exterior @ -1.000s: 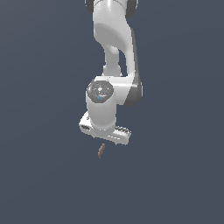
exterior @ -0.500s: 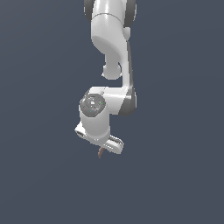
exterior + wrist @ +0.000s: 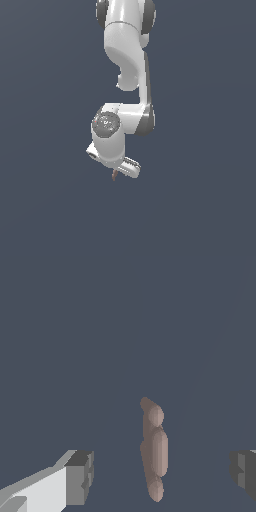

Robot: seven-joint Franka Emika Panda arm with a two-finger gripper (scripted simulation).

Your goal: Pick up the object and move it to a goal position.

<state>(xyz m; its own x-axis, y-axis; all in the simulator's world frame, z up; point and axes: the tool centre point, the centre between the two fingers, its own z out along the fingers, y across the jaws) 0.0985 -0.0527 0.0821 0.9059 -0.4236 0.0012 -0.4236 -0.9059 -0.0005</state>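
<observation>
Fingers (image 3: 80, 478) of the end effector (image 3: 162, 476) show closest in the wrist view, spread wide with bare gaps on both sides of the object (image 3: 154, 448), so it looks released and not squeezing yet. The little reddish-brown object stands between them, touching neither. Farther off, in the exterior view, the object (image 3: 115, 175) pokes out under the end effector (image 3: 121, 170), at about 6 o'clock from the white arm (image 3: 125, 60). I think the grab and the carry are both still left to do.

Flat, uniform dark slate-blue backdrop (image 3: 45, 75) filling both views. No visible walls, floor edge, furniture or windows. Even, soft light; faint diagonal shading in the wrist view.
</observation>
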